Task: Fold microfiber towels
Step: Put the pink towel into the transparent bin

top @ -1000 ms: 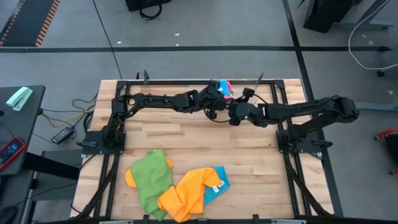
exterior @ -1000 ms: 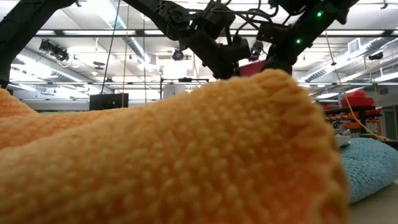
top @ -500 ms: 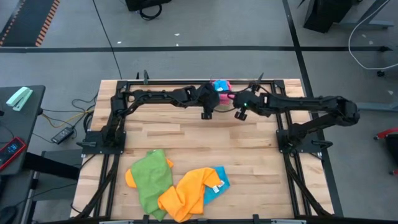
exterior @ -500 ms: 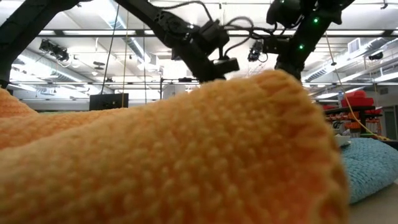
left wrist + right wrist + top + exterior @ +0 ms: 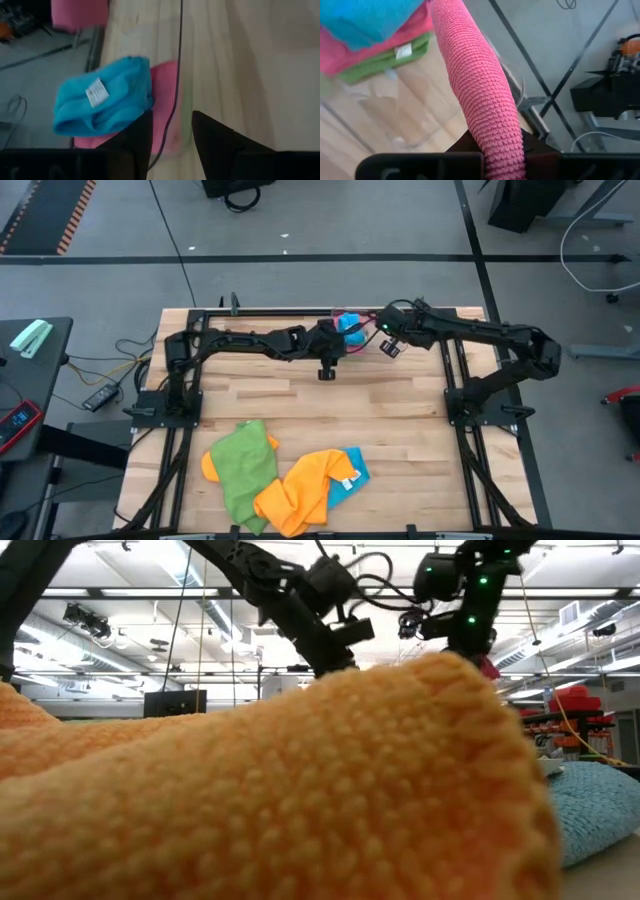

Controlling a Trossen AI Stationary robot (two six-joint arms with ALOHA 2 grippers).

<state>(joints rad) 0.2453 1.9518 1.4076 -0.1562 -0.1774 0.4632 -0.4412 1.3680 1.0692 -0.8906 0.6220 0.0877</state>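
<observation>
My right fingers (image 5: 502, 150) were clenched on a pink towel (image 5: 477, 95), which rose from between them as a thick rolled band toward the stack of folded towels. That stack sat at the far edge of the table (image 5: 300, 395), between my two arms: a sky blue towel (image 5: 102, 102) on top with its white label showing, a pink one (image 5: 165, 100) under it, and a green one (image 5: 385, 62) at the bottom. A clear plastic tray (image 5: 420, 117) lay around the stack, its wall faintly visible against the wood.

My left fingers (image 5: 170, 140) stood apart and grasped nothing, hovering just beside the stack on its near side, with bare table between them.

From above, my left gripper (image 5: 327, 350) hung close to the stack on its left side and my right gripper (image 5: 388, 340) close on its right side, both above the table's far edge.

Well apart from the stack, toward the near edge of the table, lay a loose heap of unfolded towels: a green towel (image 5: 240, 465), an orange towel (image 5: 300, 490) spread beside it, and a sky blue one (image 5: 350, 475) partly under the orange. The orange cloth (image 5: 270, 790) filled most of the low view, with the blue (image 5: 600, 805) beside it.
</observation>
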